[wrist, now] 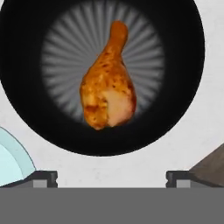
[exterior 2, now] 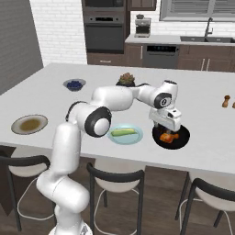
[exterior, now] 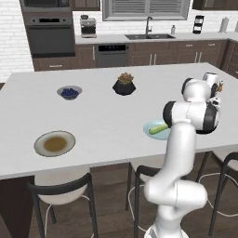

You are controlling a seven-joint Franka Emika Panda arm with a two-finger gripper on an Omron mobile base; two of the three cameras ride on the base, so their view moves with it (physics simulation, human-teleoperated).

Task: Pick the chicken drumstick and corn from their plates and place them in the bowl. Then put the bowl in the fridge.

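Observation:
The orange-brown chicken drumstick [wrist: 107, 92] lies in the middle of the black bowl [wrist: 26, 113], on its ribbed grey bottom. My gripper [wrist: 111, 178] hangs open just above it, with nothing between its fingers. From the right base, the gripper [exterior 2: 167, 126] hovers over the drumstick [exterior 2: 167, 136] in the bowl [exterior 2: 184, 137] near the counter's front edge. The corn [exterior 2: 124, 132] rests on the light blue plate [exterior 2: 114, 137] just left of the bowl. The grey-rimmed plate [exterior 2: 30, 124] with a brownish centre stands bare at the far left. The fridge is out of view.
A small grey bowl of blueberries [exterior: 69, 92] and a dark potted plant [exterior: 124, 85] stand further back on the island. A brown shaker [exterior 2: 225, 101] is at the right. Dark stools [exterior 2: 114, 176] line the near edge.

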